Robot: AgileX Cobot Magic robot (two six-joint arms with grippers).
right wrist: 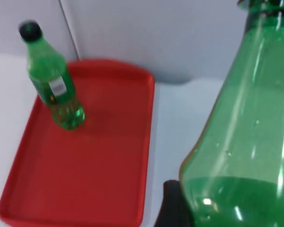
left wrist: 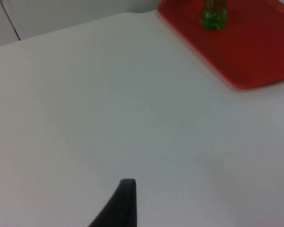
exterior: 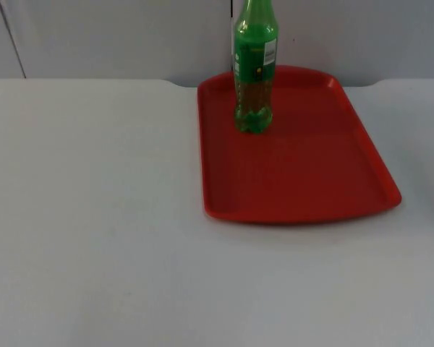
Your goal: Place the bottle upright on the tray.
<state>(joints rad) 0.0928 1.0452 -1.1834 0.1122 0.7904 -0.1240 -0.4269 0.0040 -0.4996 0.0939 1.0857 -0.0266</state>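
A green bottle [exterior: 254, 69] with a black cap stands upright on the red tray [exterior: 311, 181], near its back left corner. The right wrist view shows this same bottle [right wrist: 54, 92] on the tray [right wrist: 99, 175]. A second green bottle [right wrist: 246, 142] looms close in that view, resting against a black fingertip [right wrist: 173, 205]; my right gripper [right wrist: 213, 213] appears shut on it, off to the tray's right side. My left gripper [left wrist: 125, 208] waits above bare table left of the tray [left wrist: 255, 52], where the standing bottle's base [left wrist: 213, 16] shows.
The white table top [exterior: 94, 217] stretches left of and in front of the tray. The grey partition wall [exterior: 116, 36] closes off the back, just behind the tray's far rim.
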